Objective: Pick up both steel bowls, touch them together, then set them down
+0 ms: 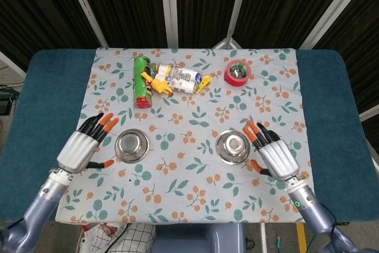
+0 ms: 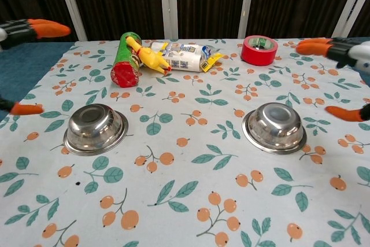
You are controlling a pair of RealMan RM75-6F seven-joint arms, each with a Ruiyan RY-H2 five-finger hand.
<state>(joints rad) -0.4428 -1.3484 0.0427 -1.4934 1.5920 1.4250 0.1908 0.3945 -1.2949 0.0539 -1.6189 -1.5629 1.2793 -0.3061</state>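
Table (image 1: 53,87) is covered by a floral cloth (image 1: 195,164), which carries everything. Both bowls sit upside-down on it toward the near edge: left bowl (image 1: 131,145) left of centre, right bowl (image 1: 233,146) right of centre, well apart.

Left hand (image 1: 82,146) is spread wide, holding nothing, just outboard of its bowl. Right hand (image 1: 276,155) is likewise splayed and empty, just beside the right bowl's outer rim. Neither touches a bowl. My read: bowls are set down and the task looks finished or nearly so.

Risks, biggest first:
- Cloth: if a fingertip drags it, both bowls and the far-edge clutter shift together.
- Bowls: inverted, slick steel, low flared rim. If a re-grip is needed, fingers likely skate off the dome or push the bowl along instead of lifting.
- Hands: the right one is close to its rim; a careless inward sweep could knock the bowl.
- Far-edge items: green can (image 1: 141,81), packet (image 1: 182,79), yellow toy (image 1: 157,84) and red tape (image 1: 238,73) are well clear, so low risk.
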